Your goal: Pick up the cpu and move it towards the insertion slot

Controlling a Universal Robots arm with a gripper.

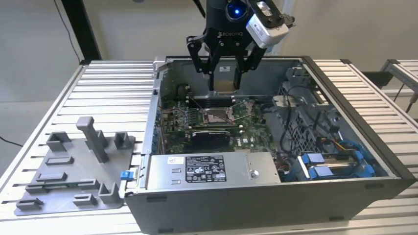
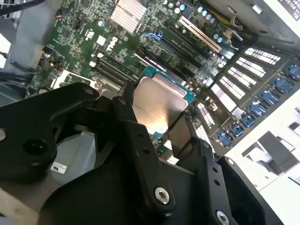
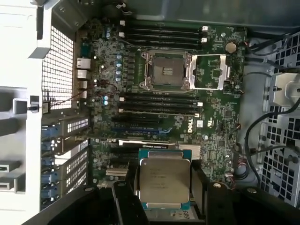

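Cpu (image 3: 165, 182), faint print on its silvery top, is clamped between the fingers of the gripper (image 1: 224, 82) above the green board (image 3: 220, 117), apart from the insertion slot (image 3: 166, 70); a white-labelled silver box (image 1: 205, 169) lies nearby.

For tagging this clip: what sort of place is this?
Probably a robotics lab bench: open computer case on a slotted metal table, grey fixture plate beside it, tool holding the cpu.

Little reads clearly. White lettering crosses the hand's (image 1: 224, 84) body. Printed labels (image 1: 204, 169) sit on the silver box (image 1: 261, 169) at the case's (image 1: 261, 208) front edge. A white logo marks the board (image 3: 220, 117), and the cpu (image 3: 165, 182) lid bears faint, perhaps engraved, print.
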